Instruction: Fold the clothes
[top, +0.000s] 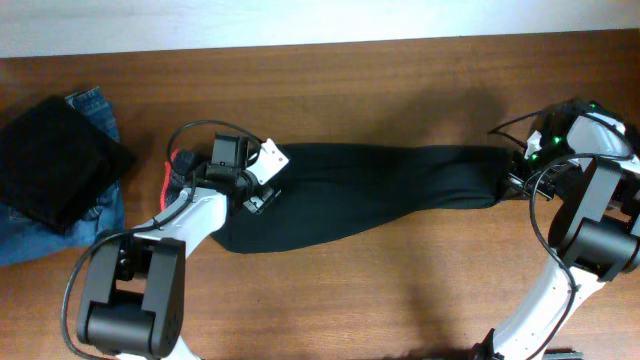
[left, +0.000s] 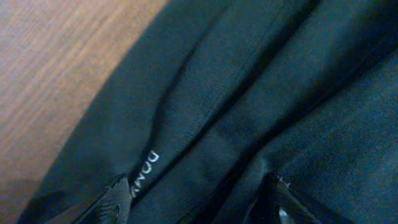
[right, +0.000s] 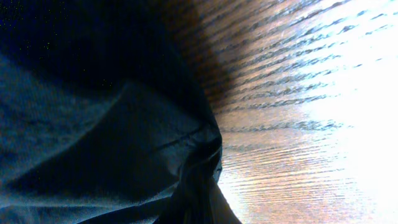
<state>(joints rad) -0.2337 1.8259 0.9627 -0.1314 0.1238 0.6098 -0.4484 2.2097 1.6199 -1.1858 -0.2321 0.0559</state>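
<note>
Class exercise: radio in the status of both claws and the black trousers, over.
Left claw open over waist end. Right claw shut on leg end. Black trousers stretched out full length. Jeans far left, apart.

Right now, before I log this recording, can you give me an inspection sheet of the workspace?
Surface: brown wooden table.
Job's things: black trousers lying stretched across the middle, red trim at the left end, not yet folded.
Clutter: folded black cloth on blue jeans at the left edge.
Grippers: left gripper open over the trousers' waist end; right gripper shut, seemingly pinching the leg end.
Cables: black cable arching over the left arm; another beside the right arm.
Surroundings: pale strip beyond the far edge; nothing else seen.
</note>
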